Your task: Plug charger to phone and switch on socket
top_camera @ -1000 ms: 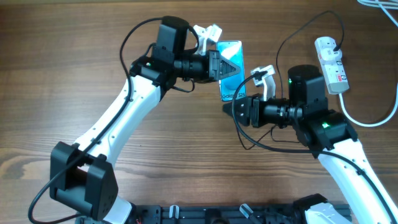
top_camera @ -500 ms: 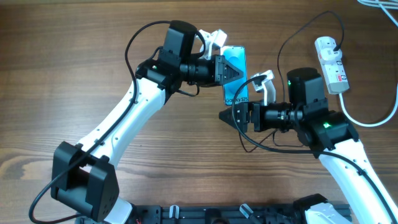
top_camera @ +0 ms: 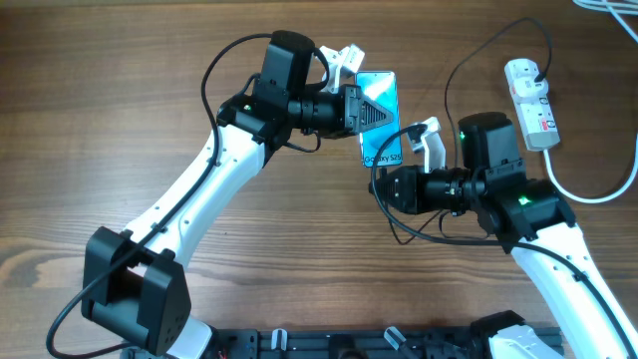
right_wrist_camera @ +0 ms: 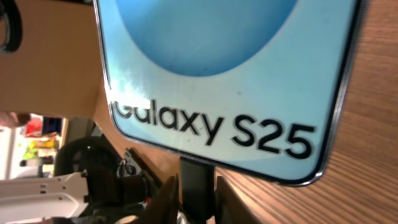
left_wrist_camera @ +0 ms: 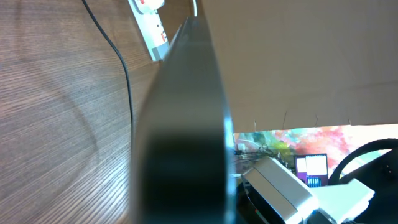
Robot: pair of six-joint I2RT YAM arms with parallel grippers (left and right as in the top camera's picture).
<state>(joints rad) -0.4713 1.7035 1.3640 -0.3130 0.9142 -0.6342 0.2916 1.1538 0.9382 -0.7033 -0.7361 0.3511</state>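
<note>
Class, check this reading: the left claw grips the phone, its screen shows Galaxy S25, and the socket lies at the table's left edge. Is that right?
Not quite. The socket lies at the right edge of the table, not the left, as the overhead view shows. The rest stands: the left claw grips the phone, and its screen shows Galaxy S25.

**Left arm** (top_camera: 194, 194) and **right arm** (top_camera: 573, 254): white tapered links, black cylindrical joint housings, thin black looping cables (top_camera: 212, 66), small green indicator lights (top_camera: 521, 200). Black base block (top_camera: 130, 294) at 8 o'clock, overhead view.
</note>
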